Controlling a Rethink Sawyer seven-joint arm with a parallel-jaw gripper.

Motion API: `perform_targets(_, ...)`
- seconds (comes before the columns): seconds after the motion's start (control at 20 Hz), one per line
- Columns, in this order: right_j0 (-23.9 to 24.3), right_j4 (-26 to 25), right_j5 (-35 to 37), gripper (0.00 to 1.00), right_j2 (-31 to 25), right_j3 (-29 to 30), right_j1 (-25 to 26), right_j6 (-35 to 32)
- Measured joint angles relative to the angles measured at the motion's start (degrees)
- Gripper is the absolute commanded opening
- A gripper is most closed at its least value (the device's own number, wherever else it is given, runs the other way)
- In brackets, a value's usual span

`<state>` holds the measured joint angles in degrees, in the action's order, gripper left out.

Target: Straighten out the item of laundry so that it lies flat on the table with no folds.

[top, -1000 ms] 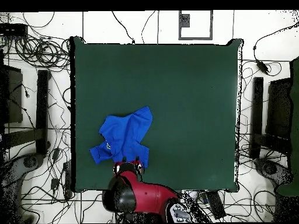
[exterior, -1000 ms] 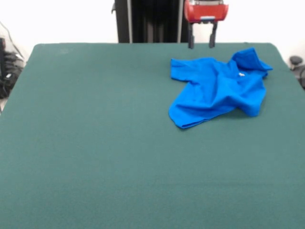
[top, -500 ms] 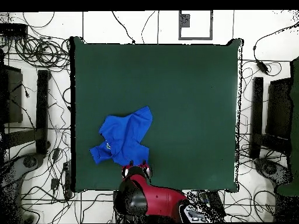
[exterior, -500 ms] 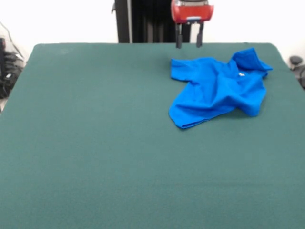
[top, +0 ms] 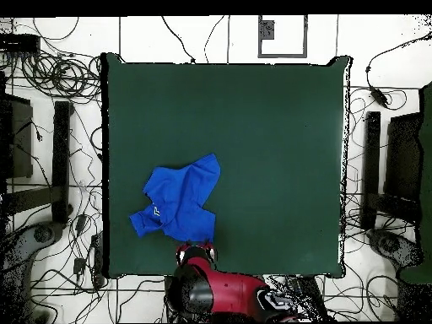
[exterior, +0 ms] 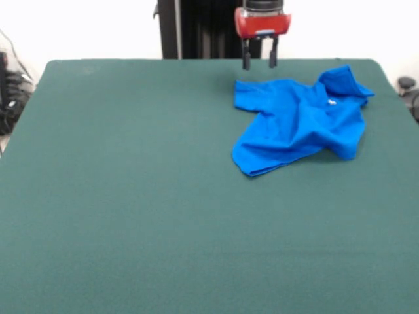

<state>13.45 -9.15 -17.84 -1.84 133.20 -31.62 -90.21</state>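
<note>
Going left to right in the front view, we see most of the green table [exterior: 131, 196] bare, so we have open room to drag cloth leftward and nearward. The blue T-shirt [exterior: 298, 121] lies crumpled at the far right, close to the far and right edges. It looks light, soft and limp, so we judge a hemmed edge or sleeve the best hold. Our gripper [exterior: 259, 63] hangs released and empty just beyond its far left corner, not touching it.

Robot lab — cables [top: 59, 76] strewn round table [top: 253, 126].
</note>
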Motion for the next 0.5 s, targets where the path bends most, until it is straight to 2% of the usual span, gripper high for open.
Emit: perform_targets(0.5,0.0,-0.2,-2.6,1.0,0.0,-1.3,5.9,0.0)
